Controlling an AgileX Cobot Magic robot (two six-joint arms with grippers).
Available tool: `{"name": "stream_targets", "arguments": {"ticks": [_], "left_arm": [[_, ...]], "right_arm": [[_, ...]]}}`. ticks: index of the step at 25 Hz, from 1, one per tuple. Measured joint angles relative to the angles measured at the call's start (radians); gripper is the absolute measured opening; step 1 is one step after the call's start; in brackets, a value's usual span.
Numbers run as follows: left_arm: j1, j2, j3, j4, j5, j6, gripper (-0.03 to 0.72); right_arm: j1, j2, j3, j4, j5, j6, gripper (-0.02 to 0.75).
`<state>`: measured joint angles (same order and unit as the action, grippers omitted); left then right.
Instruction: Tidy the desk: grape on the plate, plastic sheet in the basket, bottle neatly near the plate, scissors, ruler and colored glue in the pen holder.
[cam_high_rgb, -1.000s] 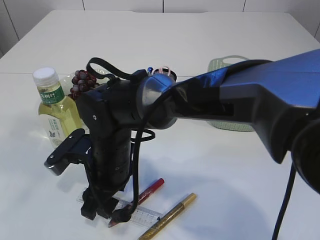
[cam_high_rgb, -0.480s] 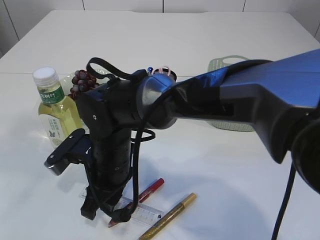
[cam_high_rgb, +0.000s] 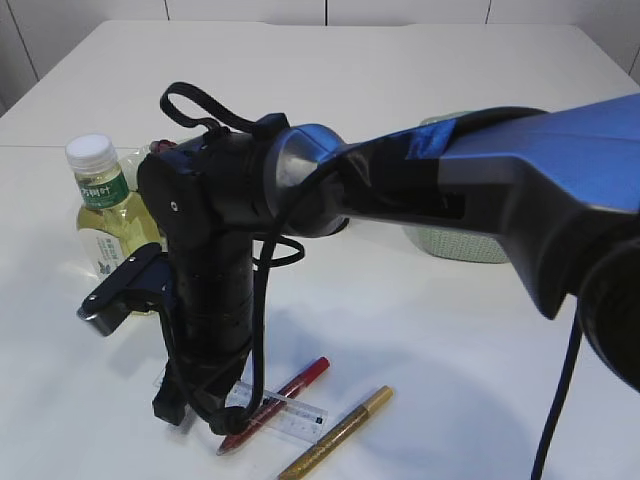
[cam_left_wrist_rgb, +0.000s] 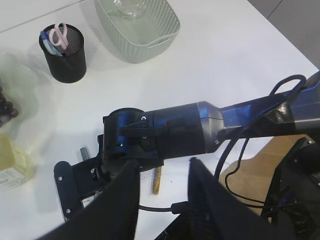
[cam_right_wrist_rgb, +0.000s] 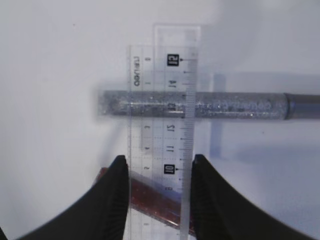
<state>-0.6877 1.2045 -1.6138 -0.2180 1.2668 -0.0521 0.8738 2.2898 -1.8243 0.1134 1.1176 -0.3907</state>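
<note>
My right gripper reaches across to the front left and is shut on the clear ruler, one jaw on each long edge. The ruler lies across a silver glue pen and a red glue pen. A gold glue pen lies beside them. My left gripper is open and empty, high above the table. The bottle stands at the left. The scissors stand in the black pen holder. The grapes lie on the plate.
The green basket stands at the back right with a clear plastic sheet in it. The right arm's body and cable hide the plate and pen holder in the exterior view.
The right arm's wrist has risen a little. The ruler's free end has come up slightly with it.
</note>
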Motion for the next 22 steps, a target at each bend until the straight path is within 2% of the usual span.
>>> {"name": "stream_targets", "arguments": {"ticks": [7, 15, 22], "left_arm": [[0.0, 0.0, 0.0, 0.0, 0.0, 0.0, 0.243], [0.0, 0.0, 0.0, 0.0, 0.0, 0.0, 0.243], [0.0, 0.0, 0.0, 0.0, 0.0, 0.0, 0.243]], "right_arm": [[0.0, 0.0, -0.014, -0.001, 0.079, 0.0, 0.3], [0.0, 0.0, -0.014, -0.002, 0.092, 0.006, 0.3], [0.0, 0.001, -0.063, -0.006, 0.096, 0.132, 0.3]]}}
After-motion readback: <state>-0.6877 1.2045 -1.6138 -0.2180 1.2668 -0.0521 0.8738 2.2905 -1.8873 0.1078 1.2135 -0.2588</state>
